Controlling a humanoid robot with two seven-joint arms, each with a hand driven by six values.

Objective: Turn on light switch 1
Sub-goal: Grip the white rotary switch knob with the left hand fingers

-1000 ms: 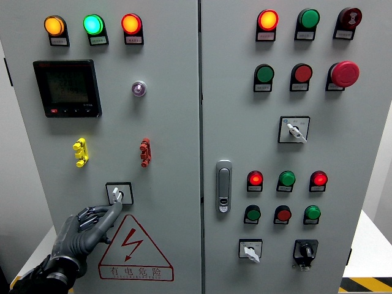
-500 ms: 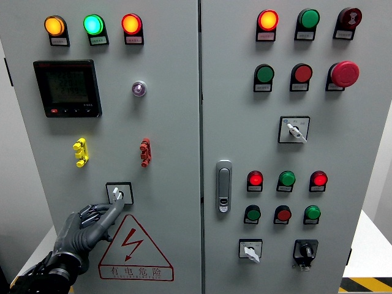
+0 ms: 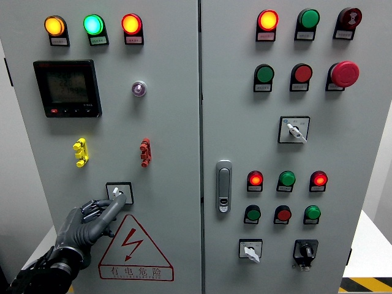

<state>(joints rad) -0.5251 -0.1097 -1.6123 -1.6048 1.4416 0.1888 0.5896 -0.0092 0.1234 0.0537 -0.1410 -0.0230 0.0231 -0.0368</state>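
Head view: the robot's dark, jointed left hand [image 3: 86,225] reaches up from the lower left of the frame, its extended fingertip [image 3: 120,199] touching the white lever of the rotary switch [image 3: 119,193], the other fingers loosely curled, grasping nothing. Square black-framed switch sits low on the left door of the smooth grey metal cabinet [image 3: 171,122] (lever's long axis near upright, tilted slightly left). Three round lamps [image 3: 92,24] glow at upper left.

"有电危险" on warning triangle [image 3: 135,248]
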